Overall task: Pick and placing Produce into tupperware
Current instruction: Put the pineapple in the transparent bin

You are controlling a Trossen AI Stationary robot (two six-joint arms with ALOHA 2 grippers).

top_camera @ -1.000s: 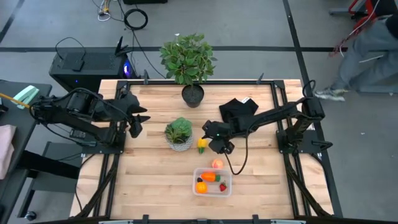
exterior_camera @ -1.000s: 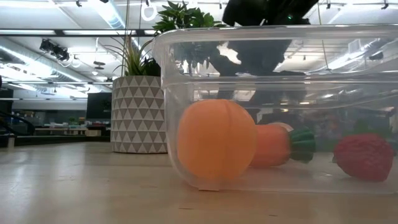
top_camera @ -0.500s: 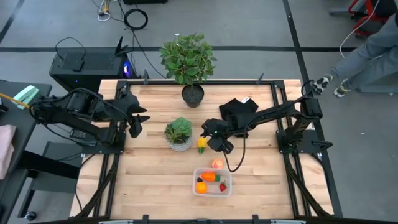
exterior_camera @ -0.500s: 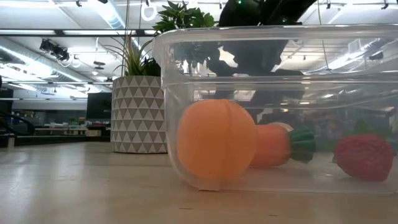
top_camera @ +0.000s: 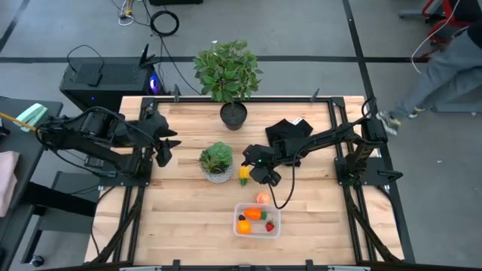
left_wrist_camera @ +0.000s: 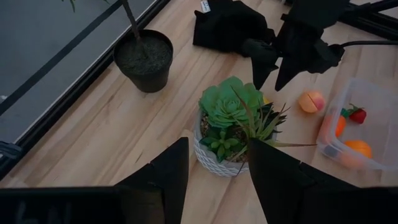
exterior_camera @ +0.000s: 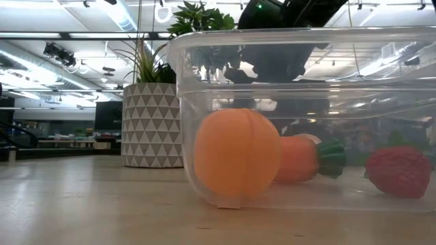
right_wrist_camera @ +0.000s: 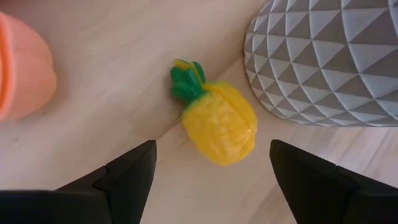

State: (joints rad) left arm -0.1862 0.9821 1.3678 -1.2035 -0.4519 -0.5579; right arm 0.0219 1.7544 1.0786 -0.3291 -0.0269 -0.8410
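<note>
Right wrist view: my right gripper (right_wrist_camera: 211, 171) hangs wide open, empty, over yellow pineapple (right_wrist_camera: 219, 122).
Risk: white pot (right_wrist_camera: 329, 56) just beside could block one finger.

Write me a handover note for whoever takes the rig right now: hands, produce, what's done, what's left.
Right hand: open, empty, poised over the yellow pineapple, which lies on the table just beside the white pot.
Left hand: parked at the table's left edge, holding nothing.
Done: carrot, orange ball and strawberry are in the clear tub.
Left: pineapple, then the peach lying on the table just outside the tub.
</note>
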